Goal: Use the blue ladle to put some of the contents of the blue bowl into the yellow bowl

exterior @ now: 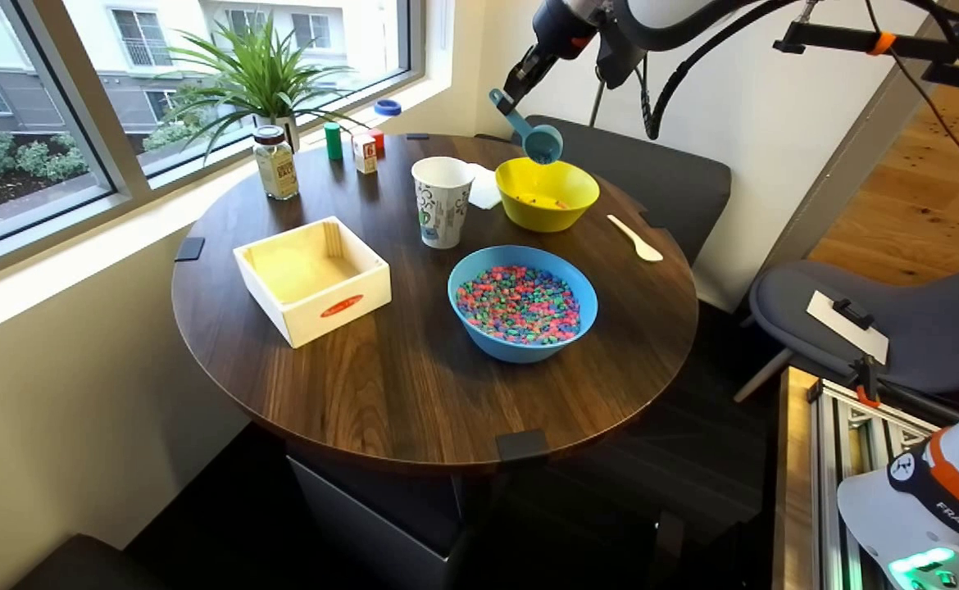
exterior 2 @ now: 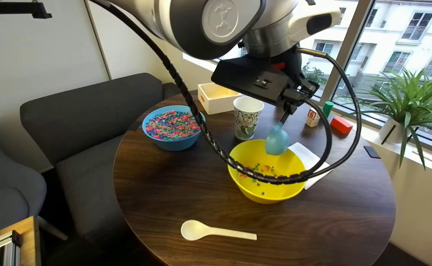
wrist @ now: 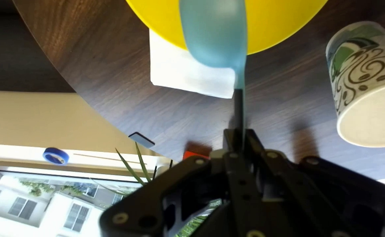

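The round dark brown wooden table (exterior: pixel 381 393) shows streaked grain and a low sheen. The wide bright blue plastic bowl (exterior: pixel 514 352), round yellow plastic bowl (exterior: pixel 541 219) and small blue plastic ladle (exterior 2: pixel 277 140) look smooth, the ladle softly glossy; the tiny multicoloured bits (exterior: pixel 520 305) make a pebbly surface. The tapered white paper cup (exterior: pixel 441 209) looks smooth, the square pale wooden box (exterior: pixel 307 325) and long dark grey cloth bench (exterior 2: pixel 90 107) matt. The black two-fingered gripper (wrist: pixel 239 135) looks matt, with metallic screw heads (wrist: pixel 120 218).
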